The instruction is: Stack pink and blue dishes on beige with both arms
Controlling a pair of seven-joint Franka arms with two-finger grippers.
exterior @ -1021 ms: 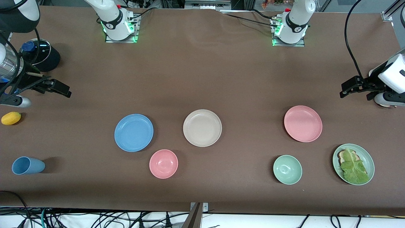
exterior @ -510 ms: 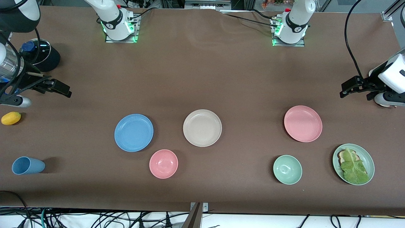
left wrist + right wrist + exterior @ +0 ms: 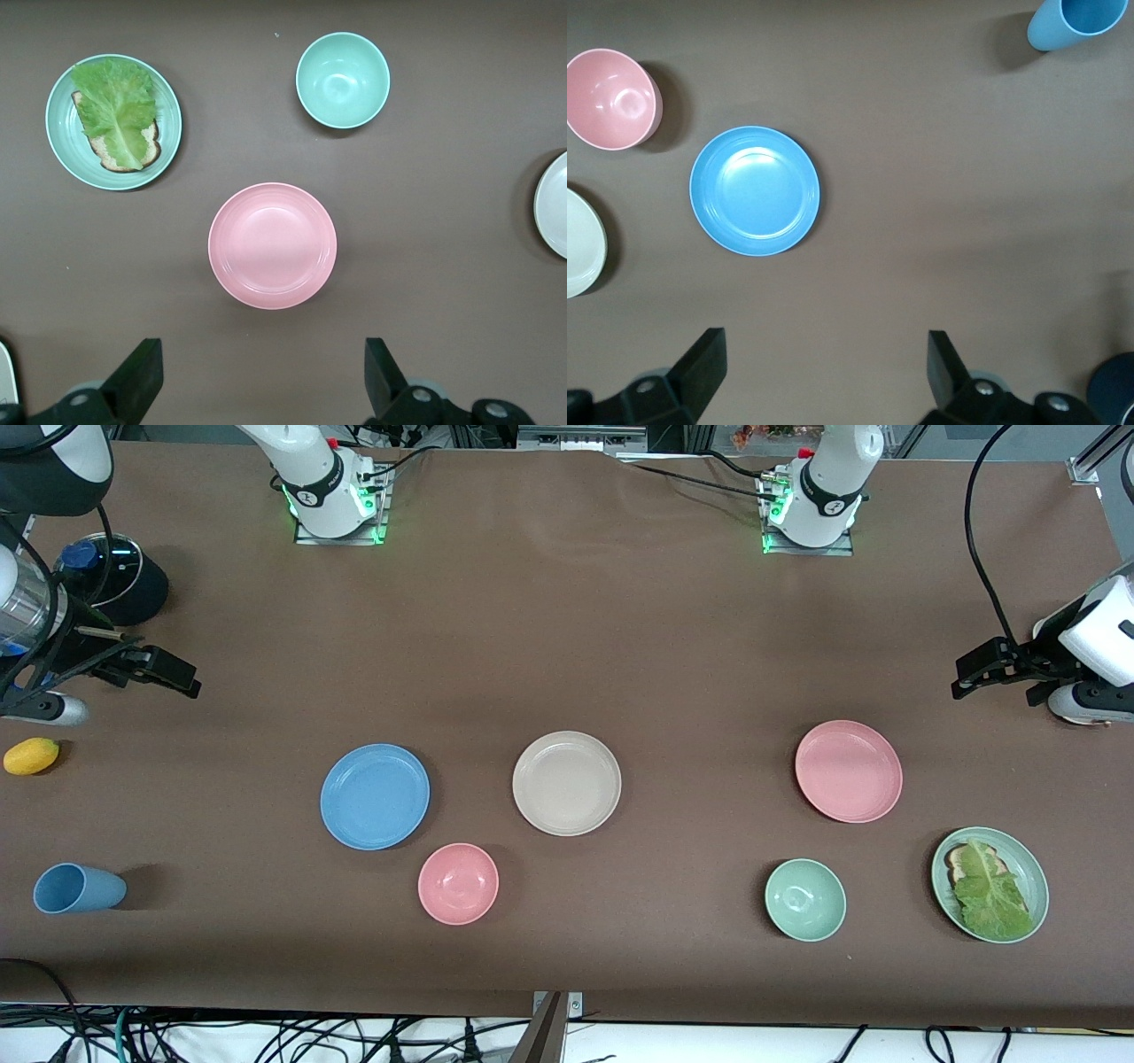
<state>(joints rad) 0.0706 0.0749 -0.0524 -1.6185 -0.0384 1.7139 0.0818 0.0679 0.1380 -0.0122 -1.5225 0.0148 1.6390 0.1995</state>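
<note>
With both hands spread wide and empty, the left hand (image 3: 257,381) should descend on the pink plate's (image 3: 848,771) rim, the right hand (image 3: 824,376) on the blue plate's (image 3: 375,796), both plates mid-tabletop (image 3: 567,646) beside the beige plate (image 3: 566,783).

The beige plate (image 3: 554,204) is cut off by the edge of the left wrist view, showing only a crescent; the right wrist view also crops the plate (image 3: 583,243). The blue cup (image 3: 1076,22) loses only the top of its rim there. In the front view both arms run out of frame at the table's ends. Lettuce (image 3: 991,892) hides most of the bread (image 3: 958,860) on the green plate (image 3: 1033,868).
</note>
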